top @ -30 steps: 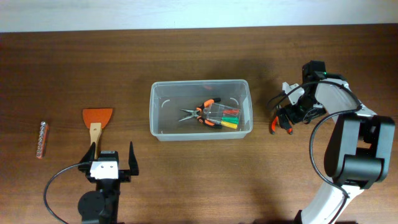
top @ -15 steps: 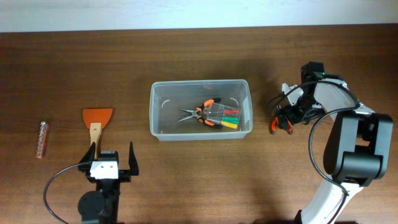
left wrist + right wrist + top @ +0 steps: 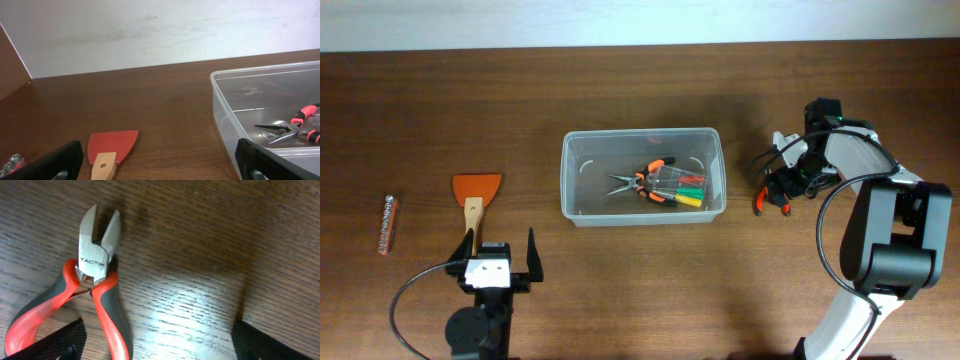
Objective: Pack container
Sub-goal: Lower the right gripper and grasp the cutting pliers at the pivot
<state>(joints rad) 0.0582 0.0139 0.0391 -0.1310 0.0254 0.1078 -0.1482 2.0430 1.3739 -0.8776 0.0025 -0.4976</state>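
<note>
The clear container (image 3: pixel 620 134) stands mid-table. Inside lie orange-handled long-nose pliers (image 3: pixel 642 180) and a small clear case of coloured bits (image 3: pixel 686 188). My right gripper (image 3: pixel 778 190) is low over red-handled cutters (image 3: pixel 760 203) to the right of the container. In the right wrist view the cutters (image 3: pixel 92 275) lie on the wood, jaws pointing away, and the open gripper (image 3: pixel 160 347) has one handle between its fingers. My left gripper (image 3: pixel 500 258) is open and empty at the front left. In the left wrist view (image 3: pixel 157 170) it faces the back wall, with the container (image 3: pixel 222 100) to the right.
An orange-bladed scraper with a wooden handle (image 3: pixel 476 195) lies just ahead of the left gripper and also shows in the left wrist view (image 3: pixel 112 150). A short strip of small metal pieces (image 3: pixel 387 223) lies at the far left. A pale wall runs behind the table.
The right gripper has shifted very slightly over the cutters. The left arm and the other objects have not moved.
</note>
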